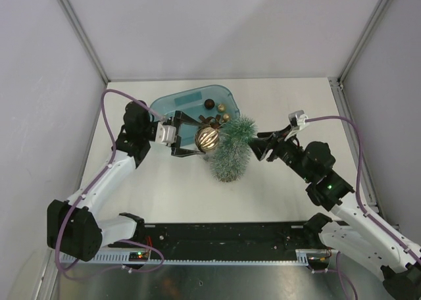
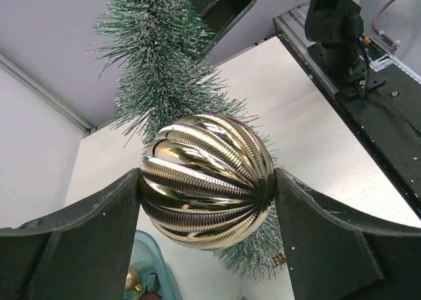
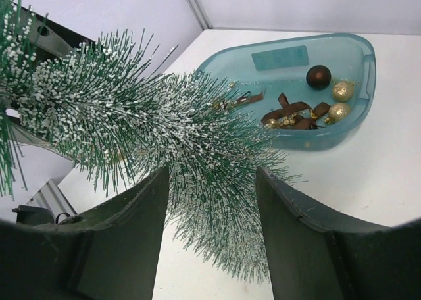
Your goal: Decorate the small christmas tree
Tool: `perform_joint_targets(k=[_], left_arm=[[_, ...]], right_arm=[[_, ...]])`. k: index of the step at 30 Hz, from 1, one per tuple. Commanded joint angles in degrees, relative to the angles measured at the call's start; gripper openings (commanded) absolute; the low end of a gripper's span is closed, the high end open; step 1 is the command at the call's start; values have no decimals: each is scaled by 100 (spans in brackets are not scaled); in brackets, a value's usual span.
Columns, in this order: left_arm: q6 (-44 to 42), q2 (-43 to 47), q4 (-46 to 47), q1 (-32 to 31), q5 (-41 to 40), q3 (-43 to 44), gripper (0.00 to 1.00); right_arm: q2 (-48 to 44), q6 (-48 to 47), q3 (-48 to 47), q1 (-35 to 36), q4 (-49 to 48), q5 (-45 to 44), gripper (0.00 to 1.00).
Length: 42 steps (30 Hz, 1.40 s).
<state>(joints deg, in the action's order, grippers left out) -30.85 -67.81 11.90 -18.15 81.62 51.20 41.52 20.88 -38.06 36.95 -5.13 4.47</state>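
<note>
Our left hand (image 1: 204, 141), spread wide, clamps a ribbed shiny gold ball ornament (image 2: 206, 181). Our right hand (image 3: 212, 214) grips the small frosted green bristly christmas tree (image 1: 230, 156), tilted just beside the translucent blue plastic tub (image 1: 184, 102).

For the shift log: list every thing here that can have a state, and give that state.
left tool, shut on gold ball.
gold ball, clamped, beside tree, not hung.
right tool, shut on tree.
tree, tilted, not standing upright.
tub, open, on table, holding small ornaments.
</note>
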Motion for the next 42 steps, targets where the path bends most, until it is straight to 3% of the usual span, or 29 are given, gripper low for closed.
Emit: perform_joint_targets(k=[1,42], left_arm=[[96,164,144,-62,-6,-74,62],[226,323,168,-176,11,-7,62]], right_arm=[[-37,-91,-270,59,-342,23,59],[102,-163,-271,118,-375,24,58]])
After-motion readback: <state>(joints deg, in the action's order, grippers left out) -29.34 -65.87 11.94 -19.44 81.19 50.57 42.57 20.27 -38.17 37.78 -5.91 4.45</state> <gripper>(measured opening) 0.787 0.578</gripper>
